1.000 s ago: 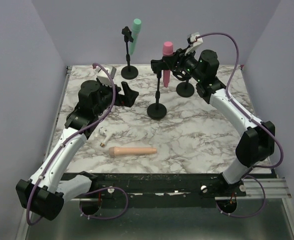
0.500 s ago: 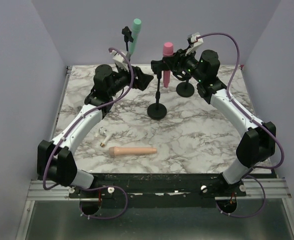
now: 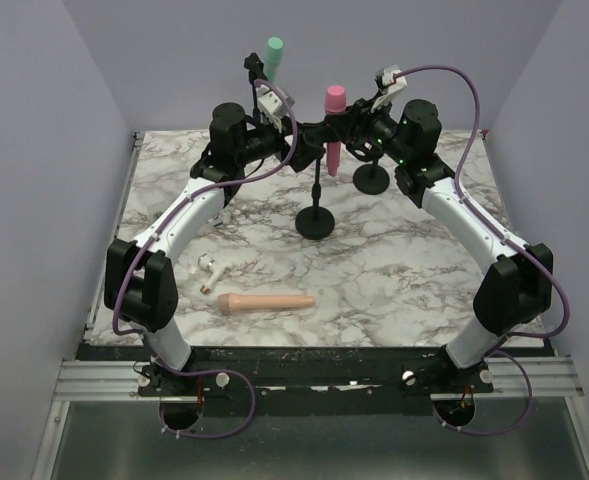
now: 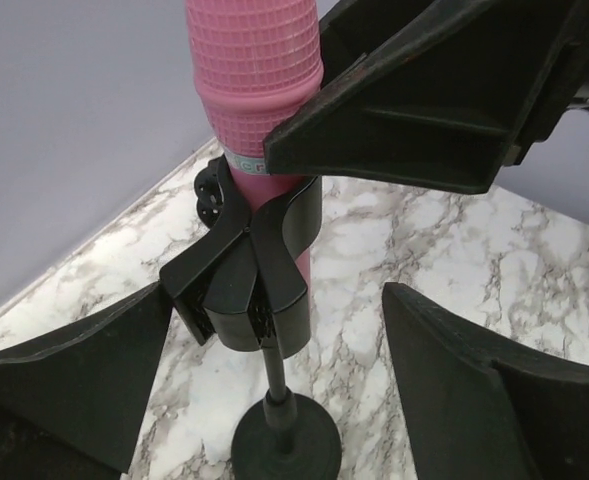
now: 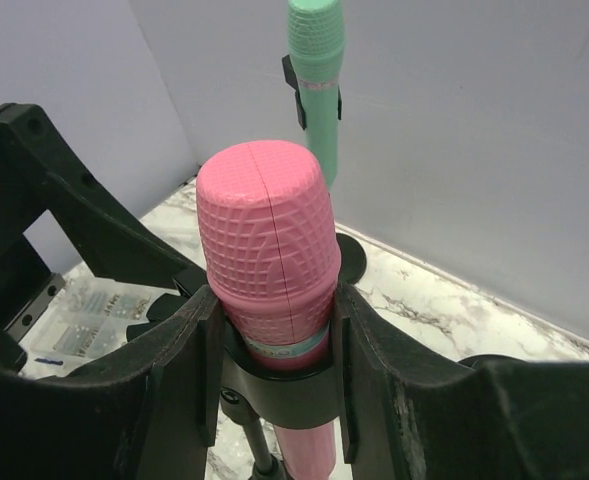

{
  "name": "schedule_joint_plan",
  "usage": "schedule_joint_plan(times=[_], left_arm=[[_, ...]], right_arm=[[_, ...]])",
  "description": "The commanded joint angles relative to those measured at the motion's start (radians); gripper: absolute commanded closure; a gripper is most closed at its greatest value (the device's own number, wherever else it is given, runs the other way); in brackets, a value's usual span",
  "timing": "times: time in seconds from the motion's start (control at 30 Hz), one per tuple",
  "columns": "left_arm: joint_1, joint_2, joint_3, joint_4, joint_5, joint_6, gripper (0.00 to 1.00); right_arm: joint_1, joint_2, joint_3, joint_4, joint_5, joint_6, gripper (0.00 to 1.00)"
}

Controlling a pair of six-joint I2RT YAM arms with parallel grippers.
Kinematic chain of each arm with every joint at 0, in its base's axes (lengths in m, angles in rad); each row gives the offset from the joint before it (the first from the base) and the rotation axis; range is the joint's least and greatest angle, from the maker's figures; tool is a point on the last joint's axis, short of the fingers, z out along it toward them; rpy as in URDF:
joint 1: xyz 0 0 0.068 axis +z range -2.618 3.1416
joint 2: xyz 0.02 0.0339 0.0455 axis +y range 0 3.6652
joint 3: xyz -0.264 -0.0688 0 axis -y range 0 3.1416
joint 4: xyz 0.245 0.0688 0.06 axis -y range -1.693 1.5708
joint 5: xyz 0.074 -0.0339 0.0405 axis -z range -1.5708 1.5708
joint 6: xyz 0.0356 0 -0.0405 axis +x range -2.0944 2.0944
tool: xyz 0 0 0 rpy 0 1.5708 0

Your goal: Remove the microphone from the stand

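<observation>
A pink microphone stands upright in the black clip of a stand at mid-table. My right gripper comes in from the right and is shut on it. In the right wrist view, the fingers press both sides of the pink microphone just above the clip. My left gripper is open on the stand's left. Its jaws straddle the clip and pole, with gaps either side. The stand's round base shows below.
A green microphone sits in a second stand at the back. A bare stand base is behind the right arm. A beige microphone lies near the front edge, with a small white object to its left.
The left arm has swung from the table's left side across to the stand, and its open jaws now flank the clip. The right gripper has kept its hold and not moved.
</observation>
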Motion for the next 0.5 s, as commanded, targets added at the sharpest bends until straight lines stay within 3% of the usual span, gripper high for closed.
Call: schedule_joint_plan(times=[0.0,0.07,0.17,0.2,0.47], left_arm=[[-0.008,0.053,0.100,-0.123,0.042,0.070,0.27],[-0.008,0.078,0.148,-0.181,0.016,0.077,0.51],[-0.010,0.097,0.187,-0.232,-0.027,0.074,0.95],[-0.011,0.092,0.176,-0.223,-0.041,0.071,1.00],[-0.018,0.060,0.093,-0.198,-0.079,0.086,1.00]], right_arm=[[0.010,-0.028,0.012,0.007,-0.040,0.029,0.99],[0.009,-0.026,0.011,0.006,-0.042,0.029,0.99],[0.010,-0.027,0.011,0.007,-0.049,0.032,0.99],[0.008,-0.027,0.011,0.008,-0.048,0.033,0.99],[0.009,-0.045,0.056,0.003,0.070,0.037,0.99]])
